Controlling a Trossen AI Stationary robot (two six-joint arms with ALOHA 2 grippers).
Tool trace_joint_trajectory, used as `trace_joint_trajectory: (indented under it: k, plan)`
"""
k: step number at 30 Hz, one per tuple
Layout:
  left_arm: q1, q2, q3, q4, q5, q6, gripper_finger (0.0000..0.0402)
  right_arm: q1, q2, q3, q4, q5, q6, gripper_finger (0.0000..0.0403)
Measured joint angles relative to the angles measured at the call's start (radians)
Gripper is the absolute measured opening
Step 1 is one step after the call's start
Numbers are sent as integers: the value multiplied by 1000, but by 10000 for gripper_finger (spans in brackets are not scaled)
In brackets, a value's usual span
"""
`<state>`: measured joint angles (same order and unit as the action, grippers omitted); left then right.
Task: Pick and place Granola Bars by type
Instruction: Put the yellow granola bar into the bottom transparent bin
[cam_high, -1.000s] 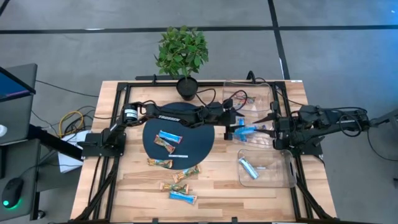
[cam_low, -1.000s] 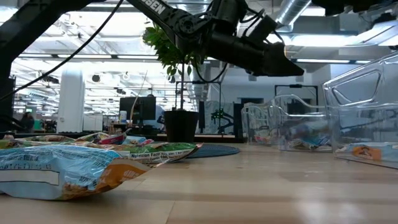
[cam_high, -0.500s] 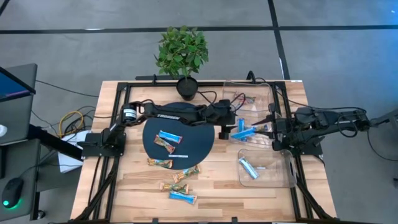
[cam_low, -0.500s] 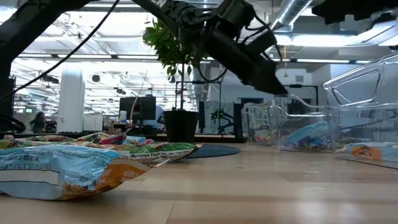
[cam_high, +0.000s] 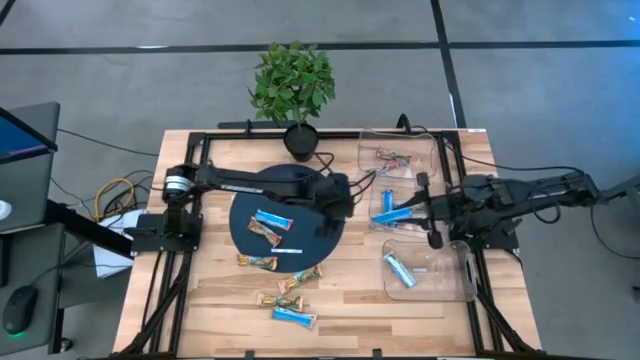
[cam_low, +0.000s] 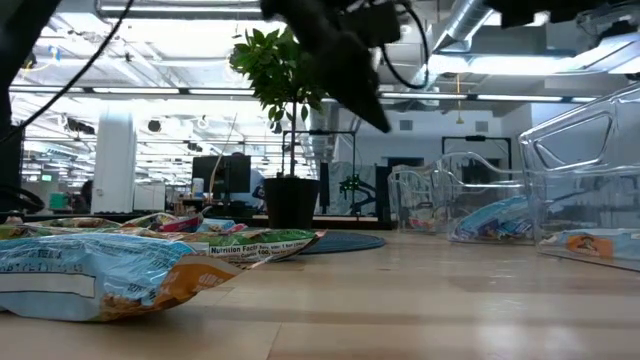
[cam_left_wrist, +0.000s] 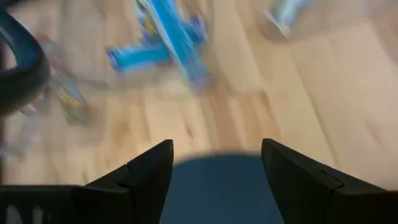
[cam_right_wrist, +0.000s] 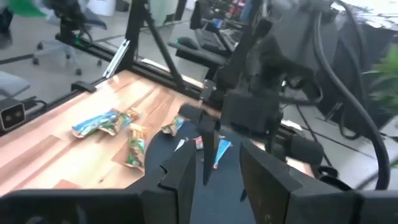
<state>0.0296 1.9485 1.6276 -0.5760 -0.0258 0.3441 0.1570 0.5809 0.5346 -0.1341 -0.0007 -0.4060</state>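
Several blue Granola Bars (cam_high: 392, 213) lie in a clear bin at the table's right; in the left wrist view these blue bars (cam_left_wrist: 163, 38) show blurred beyond my fingers. Two bars (cam_high: 270, 226) rest on the dark round mat (cam_high: 315, 235). Several more (cam_high: 285, 290) lie on the wood near the front edge. My left gripper (cam_high: 343, 198) hangs open and empty over the mat's right rim, and it also shows in the left wrist view (cam_left_wrist: 214, 149). My right gripper (cam_high: 422, 212) stands open and empty above the bin of blue bars, pointing toward the table's left (cam_right_wrist: 214, 165).
A far clear bin (cam_high: 398, 160) holds red-orange bars. A near clear bin (cam_high: 445, 285) holds one light blue bar. A potted plant (cam_high: 293, 85) stands at the far edge. A thin white strip (cam_high: 285, 250) lies on the mat. Black frame rails run along both sides.
My left gripper has drawn back from the bin toward the table's left, tipping down, and now hangs over the mat's rim. The blue bar that was at its fingertips now lies in the bin with the other blue bars. My right gripper has edged slightly toward the left.
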Motion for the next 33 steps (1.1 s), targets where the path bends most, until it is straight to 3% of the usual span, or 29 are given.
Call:
trace_joint_trajectory:
  k: [14,25,33]
  plan:
    - [-112,-347,-539,52,-15,-130,240,-2,311,-1,228,-3,-151,118]
    - [-226,-609,-880,333,-272,-183,240,-3,525,48,517,-1,-207,118]
    - [-247,-869,-1069,448,-396,-174,240,-9,721,167,528,-9,-197,118]
